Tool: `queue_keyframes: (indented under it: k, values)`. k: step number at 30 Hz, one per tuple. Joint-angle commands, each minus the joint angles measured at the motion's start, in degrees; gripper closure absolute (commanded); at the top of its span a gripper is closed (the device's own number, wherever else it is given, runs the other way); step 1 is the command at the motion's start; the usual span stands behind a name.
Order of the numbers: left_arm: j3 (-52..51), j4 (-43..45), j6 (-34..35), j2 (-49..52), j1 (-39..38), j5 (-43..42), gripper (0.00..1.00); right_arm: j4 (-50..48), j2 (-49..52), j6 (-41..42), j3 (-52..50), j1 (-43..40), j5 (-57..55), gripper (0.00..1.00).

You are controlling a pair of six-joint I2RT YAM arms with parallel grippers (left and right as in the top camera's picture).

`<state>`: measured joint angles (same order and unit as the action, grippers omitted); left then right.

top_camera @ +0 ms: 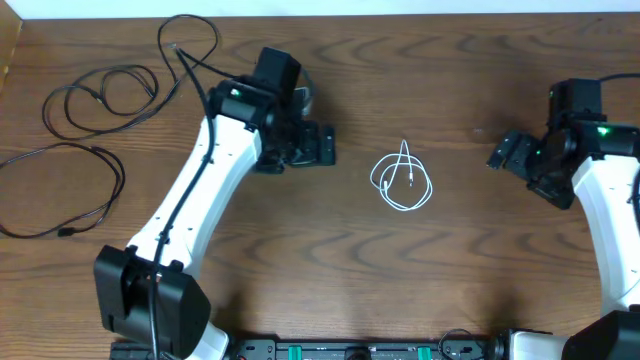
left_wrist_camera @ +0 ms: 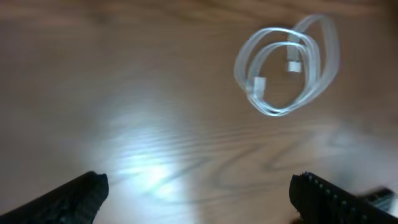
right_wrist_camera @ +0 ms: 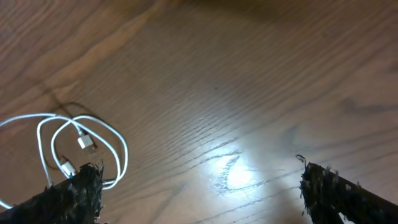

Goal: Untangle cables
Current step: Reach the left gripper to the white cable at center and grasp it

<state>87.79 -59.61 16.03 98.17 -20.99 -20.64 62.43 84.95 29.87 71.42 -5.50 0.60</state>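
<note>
No text, label, brand, number or sign can be read anywhere, near or far.

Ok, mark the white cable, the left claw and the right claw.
white cable (left_wrist_camera: 273, 111): left wrist view, bottom of the coil.
left claw (top_camera: 325, 145): overhead view, between its fingertips.
right claw (top_camera: 505, 152): overhead view, between its fingertips.

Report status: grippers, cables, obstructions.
Left gripper open, empty. Right gripper open, empty. White cable coiled between them; black cables loose beyond left arm. No obstruction seen.
</note>
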Motion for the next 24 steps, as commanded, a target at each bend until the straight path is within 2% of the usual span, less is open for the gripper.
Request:
queue_keyframes:
  k: [1, 8, 13, 22, 24]
  values:
    - [-2.38, 3.43, -1.55, 1.25, -4.24, -5.62, 0.02, 0.17, -0.83, -0.81, 0.15, -0.94, -0.48, 0.01]
    - [-2.62, 8.7, -1.11, 4.96, -10.86, -4.17, 0.02, 0.37, -0.83, -0.79, 0.15, -0.94, -0.15, 0.01]
    - [-2.62, 13.64, -7.76, 8.48, -15.47, -4.17, 0.02, 0.35, -0.83, -0.81, 0.15, -0.94, -0.24, 0.01]
    - [-2.62, 22.08, -8.98, 16.13, -19.41, -4.15, 0.0, 0.35, -0.83, -0.81, 0.15, -0.94, -0.24, 0.01]
    - [-2.62, 23.45, -8.96, 17.55, -19.5, -4.2, 0.09, 0.35, -0.83, -0.81, 0.15, -0.94, -0.24, 0.01]
